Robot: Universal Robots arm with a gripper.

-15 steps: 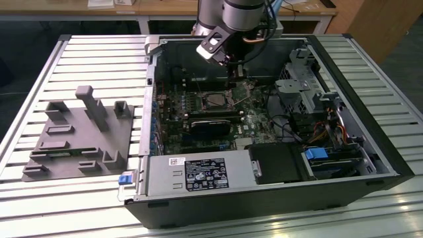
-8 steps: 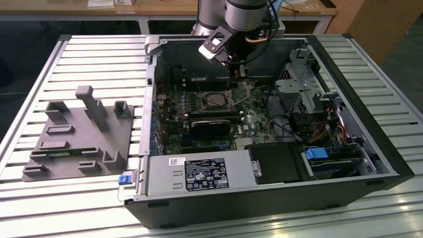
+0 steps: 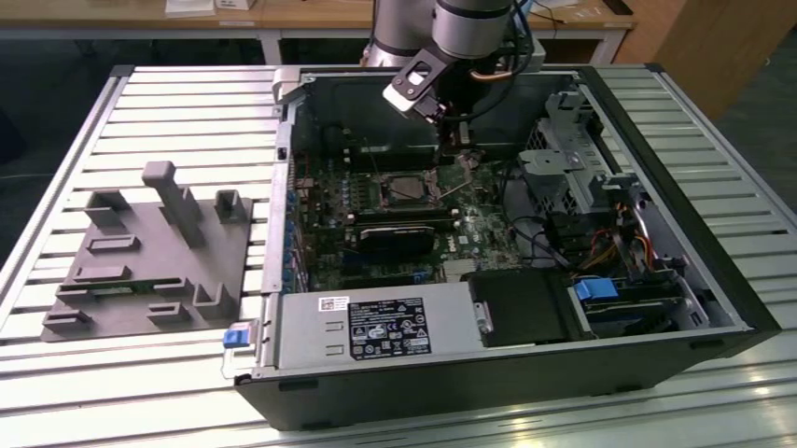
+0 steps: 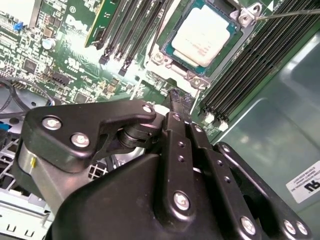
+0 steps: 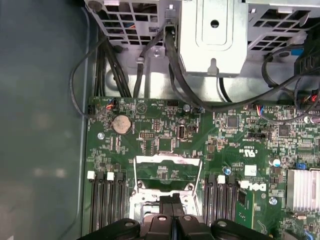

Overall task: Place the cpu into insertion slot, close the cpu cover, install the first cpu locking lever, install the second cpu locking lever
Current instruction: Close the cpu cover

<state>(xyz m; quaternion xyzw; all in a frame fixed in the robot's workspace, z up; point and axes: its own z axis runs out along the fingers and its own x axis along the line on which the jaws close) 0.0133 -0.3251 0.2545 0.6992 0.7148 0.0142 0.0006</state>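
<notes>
The cpu [image 4: 202, 32], pale silver-grey on top, lies in the insertion slot [image 4: 172, 50] on the green motherboard, its top uncovered. The cpu cover [image 5: 167, 160], a thin silver frame with a square window, stands swung open off the slot; green board shows through its window. My gripper [image 5: 175, 202] has its black fingers pressed together with nothing between them, tips right at the cover's near edge. In the second wrist view my gripper [image 4: 177, 97] hovers just beside the slot. A thin locking lever [image 4: 290, 12] sticks out past the slot's corner. In the exterior view my gripper [image 3: 453, 147] hangs over the socket [image 3: 401, 187].
The open computer case [image 3: 498, 373] lies on a slatted metal table [image 3: 187, 93]. A grey fixture block [image 3: 149, 252] sits on the exterior view's left. Memory slots [image 4: 250, 65] flank the socket. A drive cage [image 5: 215, 35] and cables [image 5: 165, 55] crowd the board's edge.
</notes>
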